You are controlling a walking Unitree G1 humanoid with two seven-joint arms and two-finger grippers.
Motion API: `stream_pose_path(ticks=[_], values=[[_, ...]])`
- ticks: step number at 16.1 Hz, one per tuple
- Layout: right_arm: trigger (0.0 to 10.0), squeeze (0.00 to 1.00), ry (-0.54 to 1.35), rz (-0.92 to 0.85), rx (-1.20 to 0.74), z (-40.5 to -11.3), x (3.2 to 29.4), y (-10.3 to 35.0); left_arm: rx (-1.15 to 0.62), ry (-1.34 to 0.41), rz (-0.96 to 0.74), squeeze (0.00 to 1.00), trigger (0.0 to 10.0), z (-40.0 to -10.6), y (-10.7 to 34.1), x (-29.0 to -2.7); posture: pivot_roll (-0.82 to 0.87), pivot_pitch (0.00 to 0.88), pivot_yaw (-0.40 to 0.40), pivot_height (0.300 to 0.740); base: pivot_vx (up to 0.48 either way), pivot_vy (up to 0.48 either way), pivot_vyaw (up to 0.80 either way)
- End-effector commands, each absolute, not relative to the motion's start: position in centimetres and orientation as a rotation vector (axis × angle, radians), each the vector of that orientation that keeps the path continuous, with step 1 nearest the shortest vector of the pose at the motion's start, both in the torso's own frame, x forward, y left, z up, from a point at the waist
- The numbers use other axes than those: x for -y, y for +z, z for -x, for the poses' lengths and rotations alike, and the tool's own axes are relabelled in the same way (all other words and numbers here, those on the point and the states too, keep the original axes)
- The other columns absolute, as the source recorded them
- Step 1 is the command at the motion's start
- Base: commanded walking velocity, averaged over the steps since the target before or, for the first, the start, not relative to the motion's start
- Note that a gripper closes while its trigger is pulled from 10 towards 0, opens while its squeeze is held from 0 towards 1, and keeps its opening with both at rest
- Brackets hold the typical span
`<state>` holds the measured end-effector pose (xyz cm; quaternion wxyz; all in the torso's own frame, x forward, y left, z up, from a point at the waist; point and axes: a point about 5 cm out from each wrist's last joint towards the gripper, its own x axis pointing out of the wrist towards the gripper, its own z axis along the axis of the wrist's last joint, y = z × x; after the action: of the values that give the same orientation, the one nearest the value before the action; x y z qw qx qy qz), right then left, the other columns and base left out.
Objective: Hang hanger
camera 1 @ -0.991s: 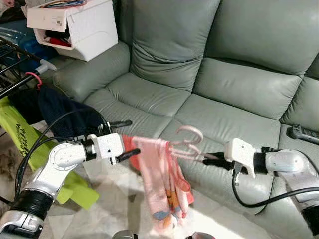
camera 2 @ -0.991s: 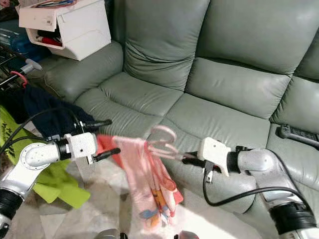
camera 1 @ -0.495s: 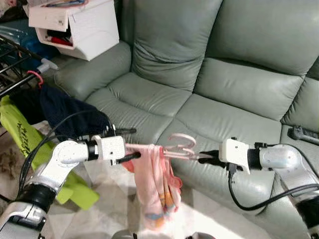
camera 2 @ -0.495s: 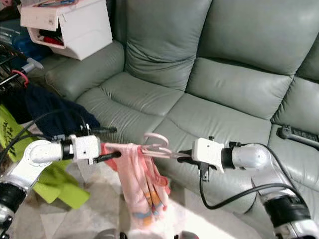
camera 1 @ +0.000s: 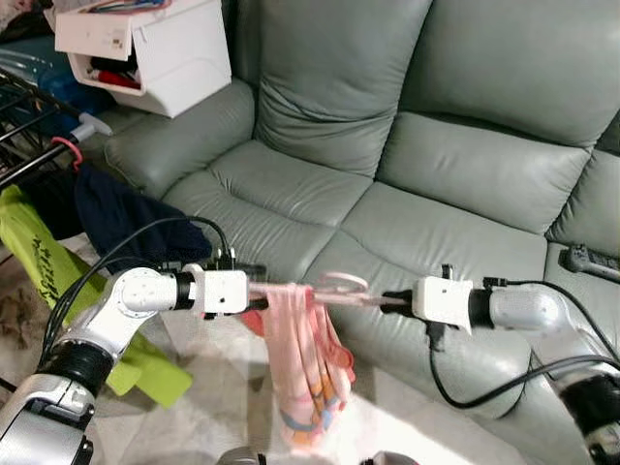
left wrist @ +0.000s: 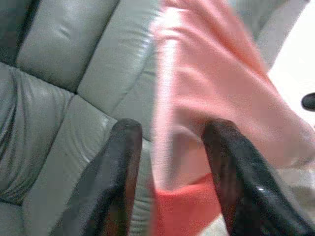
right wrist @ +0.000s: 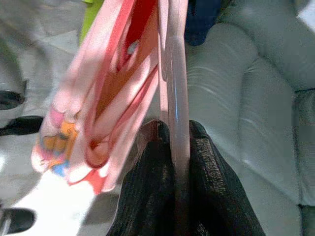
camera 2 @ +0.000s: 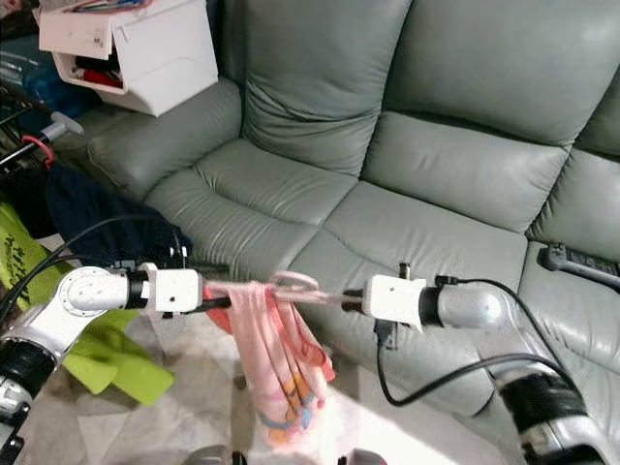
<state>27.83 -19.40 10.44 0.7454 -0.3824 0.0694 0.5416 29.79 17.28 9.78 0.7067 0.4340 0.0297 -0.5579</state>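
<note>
The right tool (right wrist: 173, 147) pinches one end of the pink hanger (camera 1: 339, 289); the left tool (left wrist: 172, 162) straddles the pink garment (camera 1: 305, 363), fingers apart. Held horizontally above the sofa (camera 1: 455, 155), it could slip off.

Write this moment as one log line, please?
right gripper: shut on pink plastic hanger | left gripper: open around pink cloth garment | backdrop: grey-green leather sofa | not yet hung

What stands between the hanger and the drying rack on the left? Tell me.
The left gripper and its arm lie on that side of the pink hanger. Dark and green clothes already hang on the rack. Nothing else visible blocks it.
</note>
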Motion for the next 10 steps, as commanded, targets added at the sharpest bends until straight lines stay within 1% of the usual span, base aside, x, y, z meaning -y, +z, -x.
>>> stream_pose_path(ticks=[1, 2, 3, 4, 7, 8, 10], values=[[10.0, 0.00, 1.162, 0.862, -0.079, -28.46, 18.77, 11.20, -0.116, -1.261, -0.995, 0.00, 0.0, -29.87, 9.48, -17.66, -0.04, 0.027, 0.079, 0.740, 0.000, 0.000, 0.00], [10.0, 0.00, 1.151, 0.862, -0.066, -28.59, 18.67, 11.29, -0.122, -1.260, -0.995, 0.00, 0.0, -29.90, 9.43, -17.69, -0.04, 0.027, 0.079, 0.740, 0.000, 0.000, 0.00], [10.0, 0.00, 1.149, 0.863, -0.063, -28.64, 18.61, 11.27, -0.125, -1.258, -1.000, 0.00, 3.4, -29.96, 9.41, -17.68, -0.04, 0.027, 0.079, 0.740, 0.000, 0.000, 0.00], [10.0, 0.00, 1.147, 0.864, -0.061, -28.68, 18.56, 11.22, -0.127, -1.256, -1.007, 0.00, 10.0, -30.07, 9.39, -17.59, -0.04, 0.027, 0.079, 0.740, 0.000, 0.000, 0.00], [10.0, 0.00, 1.148, 0.865, -0.051, -28.76, 18.38, 11.08, -0.126, -1.238, -1.005, 0.00, 10.0, -30.54, 9.51, -17.43, -0.04, 0.026, 0.078, 0.740, 0.000, 0.000, 0.00], [10.0, 0.00, 1.149, 0.865, -0.044, -28.80, 18.21, 11.07, -0.128, -1.228, -0.993, 1.00, 10.0, -30.70, 9.58, -17.42, -0.04, 0.027, 0.079, 0.740, 0.000, 0.000, 0.00], [10.0, 0.00, 1.152, 0.864, -0.032, -28.84, 17.95, 11.12, -0.131, -1.226, -0.991, 1.00, 10.0, -30.82, 9.59, -17.38, -0.04, 0.026, 0.079, 0.740, 0.000, 0.000, 0.00]])
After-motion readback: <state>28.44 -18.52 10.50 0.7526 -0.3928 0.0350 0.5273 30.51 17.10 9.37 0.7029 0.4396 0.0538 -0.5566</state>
